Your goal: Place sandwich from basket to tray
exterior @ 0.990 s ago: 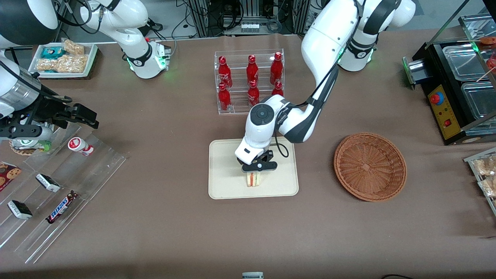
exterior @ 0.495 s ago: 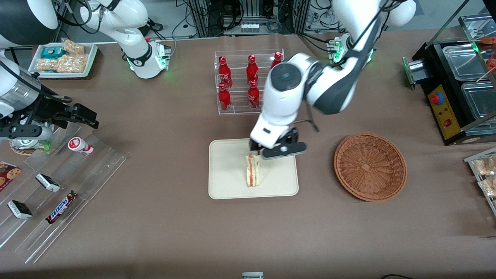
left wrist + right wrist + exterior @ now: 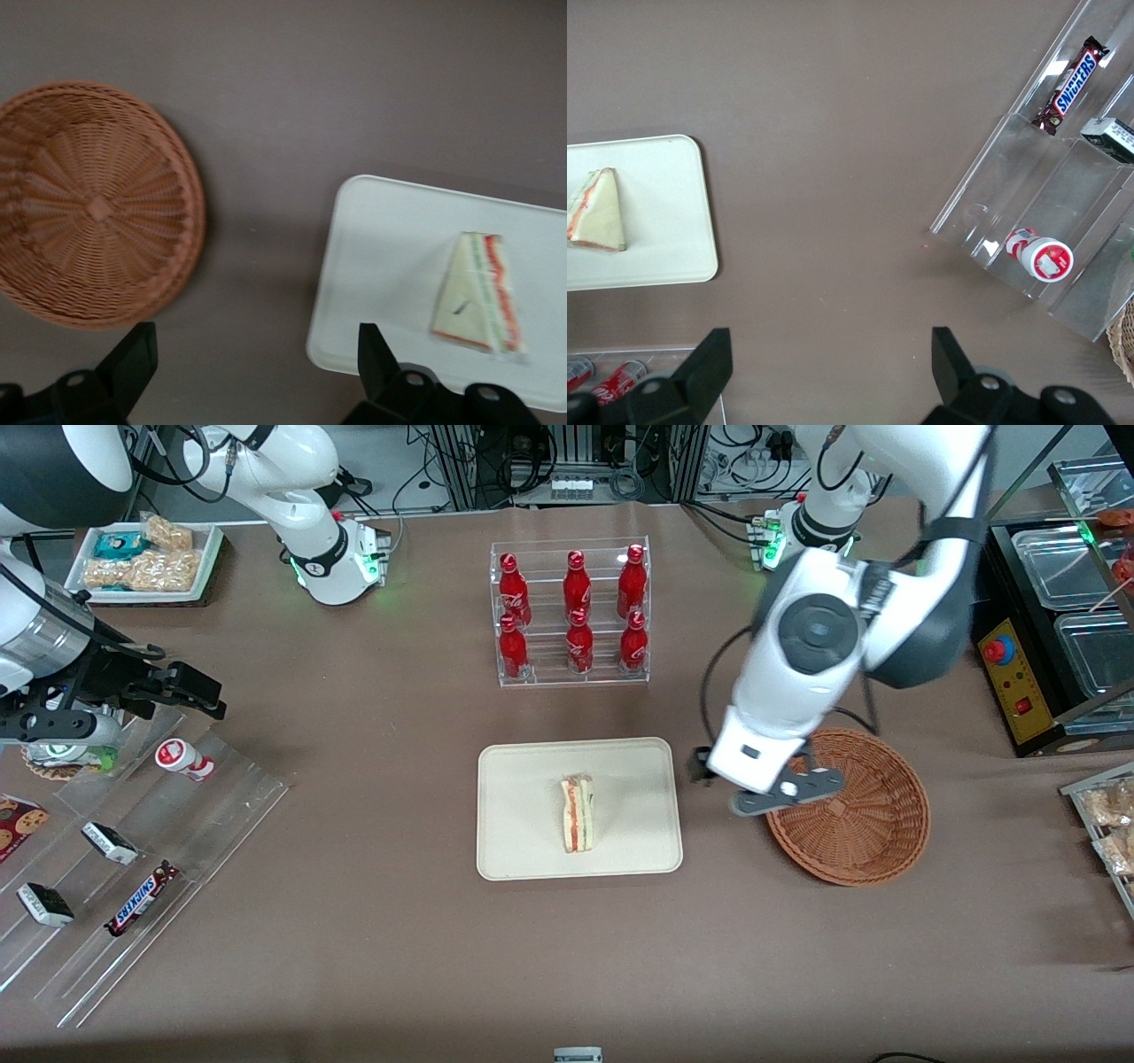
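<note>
Cream-beige plastic tray (image 3: 523, 850) now carries the triangular pale sandwich (image 3: 578, 825), clear of the reddish woven basket (image 3: 864, 833). Nothing is held by the wide-open gripper (image 3: 764, 786) (raised between both); only a clean retreat is needed.

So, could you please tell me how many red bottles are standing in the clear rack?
6: three bottles in the rack's upper row, three lower, nearer the camera. The gripper hangs above the table between tray and basket, jaws open.

Brown table (image 3: 372, 939): tray (image 3: 523, 779), basket (image 3: 873, 837).
</note>
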Available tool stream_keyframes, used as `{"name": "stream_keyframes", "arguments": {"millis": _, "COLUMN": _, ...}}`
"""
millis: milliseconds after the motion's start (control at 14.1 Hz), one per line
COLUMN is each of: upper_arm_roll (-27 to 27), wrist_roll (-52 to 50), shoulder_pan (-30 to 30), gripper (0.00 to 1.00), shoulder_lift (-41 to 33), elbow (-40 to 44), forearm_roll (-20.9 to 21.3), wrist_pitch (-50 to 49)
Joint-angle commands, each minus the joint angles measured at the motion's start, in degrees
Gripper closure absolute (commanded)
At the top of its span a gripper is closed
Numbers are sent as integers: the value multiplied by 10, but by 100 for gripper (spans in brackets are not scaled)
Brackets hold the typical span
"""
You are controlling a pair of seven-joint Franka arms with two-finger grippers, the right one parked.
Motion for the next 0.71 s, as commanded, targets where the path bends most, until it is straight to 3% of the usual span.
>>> {"name": "stream_keyframes", "arguments": {"millis": 0, "upper_arm_roll": -6, "wrist_roll": 80, "shoulder_pan": 57, "gripper": 0, "shoulder_lift": -79, "elbow": -84, "forearm_roll": 0, "wrist_pitch": -3}}
{"name": "stream_keyframes", "arguments": {"millis": 636, "upper_arm_roll": -12, "wrist_roll": 288, "shoulder_pan": 189, "gripper": 0, "shoulder_lift": -190, "elbow": -82, "forearm_roll": -19, "wrist_pitch": -133}}
